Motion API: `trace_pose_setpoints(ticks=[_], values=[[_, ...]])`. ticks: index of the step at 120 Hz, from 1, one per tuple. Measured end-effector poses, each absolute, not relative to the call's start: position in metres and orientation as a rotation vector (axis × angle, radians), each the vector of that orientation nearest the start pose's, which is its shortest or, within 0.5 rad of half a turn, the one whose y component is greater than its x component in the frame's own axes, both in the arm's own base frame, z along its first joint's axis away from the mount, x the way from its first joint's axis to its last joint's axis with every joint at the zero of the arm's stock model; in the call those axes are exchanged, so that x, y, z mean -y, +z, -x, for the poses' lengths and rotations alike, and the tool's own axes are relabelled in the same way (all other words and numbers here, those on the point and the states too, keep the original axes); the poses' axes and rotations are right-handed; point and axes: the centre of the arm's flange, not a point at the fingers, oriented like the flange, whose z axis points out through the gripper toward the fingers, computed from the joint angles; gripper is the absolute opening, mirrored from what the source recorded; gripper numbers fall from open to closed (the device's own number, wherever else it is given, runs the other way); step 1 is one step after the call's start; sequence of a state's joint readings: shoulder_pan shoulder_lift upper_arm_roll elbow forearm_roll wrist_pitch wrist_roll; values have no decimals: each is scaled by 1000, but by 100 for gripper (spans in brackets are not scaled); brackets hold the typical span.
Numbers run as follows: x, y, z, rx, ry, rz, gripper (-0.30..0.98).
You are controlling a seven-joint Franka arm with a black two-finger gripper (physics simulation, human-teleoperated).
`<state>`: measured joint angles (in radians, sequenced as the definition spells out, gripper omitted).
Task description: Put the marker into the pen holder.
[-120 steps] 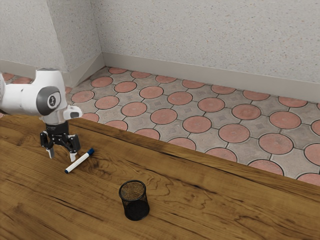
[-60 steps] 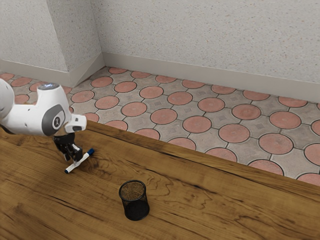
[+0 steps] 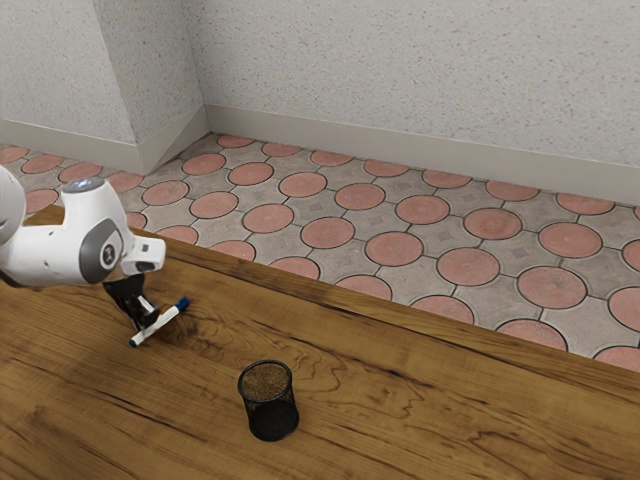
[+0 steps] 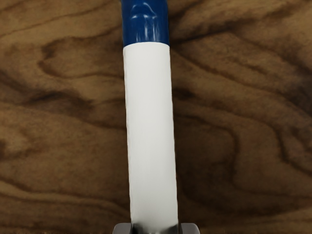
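Observation:
My black gripper [image 3: 146, 325] is down at the middle of the white marker [image 3: 167, 318] in the exterior view. The marker lies at a slant on the wooden table, its blue cap toward the table's far edge. In the wrist view the gripper [image 4: 156, 228] has a fingertip against each side of the marker [image 4: 151, 126], shut on its white barrel, with the cap pointing away from the hand. The black mesh pen holder [image 3: 270, 405] stands upright, apart from the marker, toward the exterior view's right.
The wooden table [image 3: 375, 400] extends around the pen holder and on to the exterior view's right. Beyond its far edge lie the tiled floor [image 3: 392, 248] and a speckled wall [image 3: 400, 80].
My hand has come down and turned over the marker, and the fingers, wide apart a second ago, have closed on it. The marker and pen holder look unmoved.

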<state>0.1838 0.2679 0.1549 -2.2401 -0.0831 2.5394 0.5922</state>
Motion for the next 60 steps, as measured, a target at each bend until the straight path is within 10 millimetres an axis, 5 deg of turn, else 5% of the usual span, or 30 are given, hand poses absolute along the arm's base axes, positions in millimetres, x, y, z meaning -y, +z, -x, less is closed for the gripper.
trace_pose_setpoints(ticks=[60], values=[[-188,252,-510,-302,-114,3128,-4]])
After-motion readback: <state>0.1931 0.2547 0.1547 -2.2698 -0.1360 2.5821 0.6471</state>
